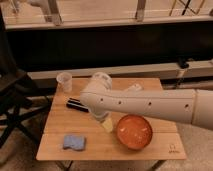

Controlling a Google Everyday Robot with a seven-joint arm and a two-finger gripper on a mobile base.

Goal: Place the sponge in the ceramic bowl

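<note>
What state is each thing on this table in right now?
Sponge: lying flat, front left, untouched.
Bowl: upright, empty.
Cup: upright, back left.
Case: lying flat, partly hidden by the arm.
Tool: open, holding nothing, just left of the bowl.

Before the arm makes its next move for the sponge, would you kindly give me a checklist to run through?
1. Sponge lies free on the front-left of the table, nothing on it: ok.
2. Ceramic bowl upright and empty at front right: ok.
3. Gripper open and holding nothing: ok.
4. Gripper above the sponge: not ok; it hangs to the sponge's right, beside the bowl's left rim.
5. Black case and plastic cup sit farther back, off the line from sponge to bowl: ok.
6. Gripper's height over the table: cannot tell.
</note>
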